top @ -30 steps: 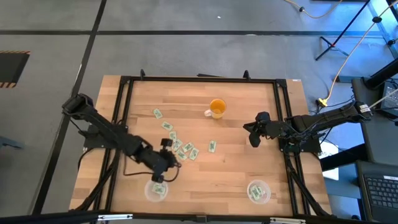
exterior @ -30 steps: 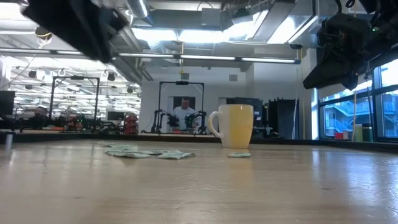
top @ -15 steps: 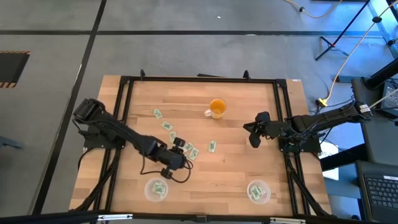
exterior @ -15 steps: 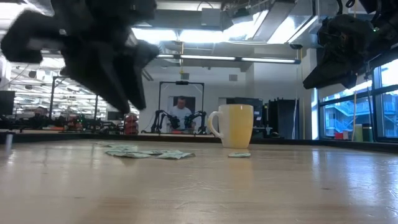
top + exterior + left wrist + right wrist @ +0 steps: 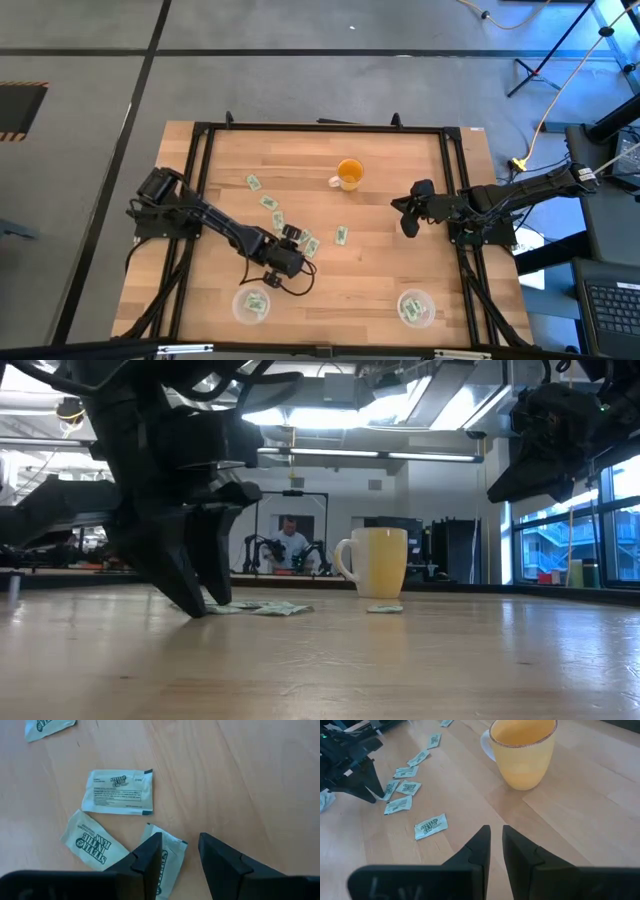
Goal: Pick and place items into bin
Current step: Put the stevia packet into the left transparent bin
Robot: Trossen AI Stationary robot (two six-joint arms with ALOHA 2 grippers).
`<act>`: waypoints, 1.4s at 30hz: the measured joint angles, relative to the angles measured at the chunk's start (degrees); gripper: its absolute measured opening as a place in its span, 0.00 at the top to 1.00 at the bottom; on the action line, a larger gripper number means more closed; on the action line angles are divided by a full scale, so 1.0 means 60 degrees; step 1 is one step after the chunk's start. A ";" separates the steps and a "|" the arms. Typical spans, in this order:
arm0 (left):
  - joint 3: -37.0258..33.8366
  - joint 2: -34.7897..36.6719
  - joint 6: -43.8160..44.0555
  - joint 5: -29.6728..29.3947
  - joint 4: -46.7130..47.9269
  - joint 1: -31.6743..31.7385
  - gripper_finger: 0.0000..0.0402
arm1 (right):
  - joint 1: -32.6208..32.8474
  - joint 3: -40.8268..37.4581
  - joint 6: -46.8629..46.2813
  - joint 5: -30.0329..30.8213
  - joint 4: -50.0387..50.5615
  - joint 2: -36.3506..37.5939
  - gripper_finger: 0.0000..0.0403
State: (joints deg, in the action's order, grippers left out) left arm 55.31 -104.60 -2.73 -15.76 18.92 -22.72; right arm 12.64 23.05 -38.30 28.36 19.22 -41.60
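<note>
Packets (image 5: 296, 238) lie scattered on the wooden bench (image 5: 380, 260), most of them clustered directly beneath the left gripper (image 5: 291, 236), which is lowered to the surface with its fingers (image 5: 150, 857) slightly spread — a narrow gap shows between them, holding nothing. One finger overlaps the nearest packet (image 5: 167, 856); another packet (image 5: 92, 842) lies just beside that finger, and a third packet (image 5: 118, 792) lies just ahead of the tips. In the low view the fingertips (image 5: 205, 600) reach down to the bench at the edge of the cluster.

The right gripper (image 5: 409, 217) hangs above the bench well apart from the packets, its fingers (image 5: 479, 847) nearly pressed together around nothing — the yellow mug (image 5: 522, 751) stands ahead of them, and a lone packet (image 5: 431, 826) lies near the tips.

Two clear bins (image 5: 252, 304) sit near the bench's front edge, each with packets inside.
</note>
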 joint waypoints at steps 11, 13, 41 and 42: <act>-0.0018 -0.0003 0.0530 0.0164 0.0171 0.0056 0.75 | 0.0000 0.0000 -0.0020 0.0000 0.0000 0.0000 0.87; -0.0022 -0.0006 0.0854 0.0196 0.0192 0.0106 0.77 | 0.0001 0.0000 -0.0017 0.0000 0.0000 -0.0001 0.87; -0.0086 0.1749 0.1234 0.1174 0.0598 0.0189 0.99 | 0.0000 0.0000 -0.0004 0.0000 0.0000 0.0000 0.87; -0.0084 0.1987 0.1323 0.1274 0.0669 0.0161 0.99 | 0.0000 0.0000 -0.0014 0.0000 0.0004 -0.0002 0.87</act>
State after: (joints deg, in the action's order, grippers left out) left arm 54.81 -92.68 5.21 -8.12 22.94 -21.76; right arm 12.64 23.05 -38.39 28.36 19.25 -41.62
